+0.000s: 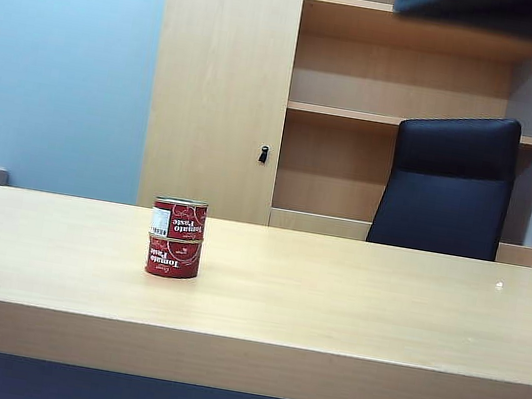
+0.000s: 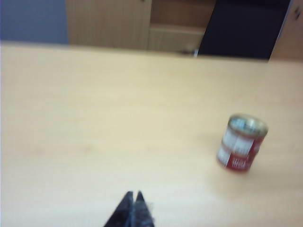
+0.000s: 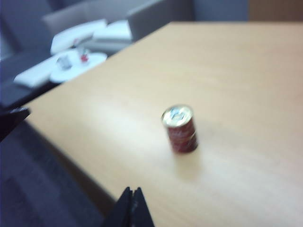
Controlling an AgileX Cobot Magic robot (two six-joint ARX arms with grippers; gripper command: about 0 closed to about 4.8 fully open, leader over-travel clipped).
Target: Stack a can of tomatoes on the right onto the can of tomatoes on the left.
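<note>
From the exterior camera, two tomato paste cans stand stacked: the upper can (image 1: 179, 218) sits squarely on the lower can (image 1: 173, 257), left of the middle of the wooden table (image 1: 351, 304), back from its front edge with bare tabletop all round. Behind are a black office chair (image 1: 448, 183) and open wooden shelves (image 1: 400, 120). A dark part of one of my arms (image 1: 479, 6) crosses the top edge.

My left wrist camera shows my left gripper (image 2: 133, 197) pinched closed, empty, above bare wood, well apart from the stack.

My right wrist camera shows my right gripper (image 3: 131, 195) closed and empty too, near the table's edge, the stack beyond it.
</note>
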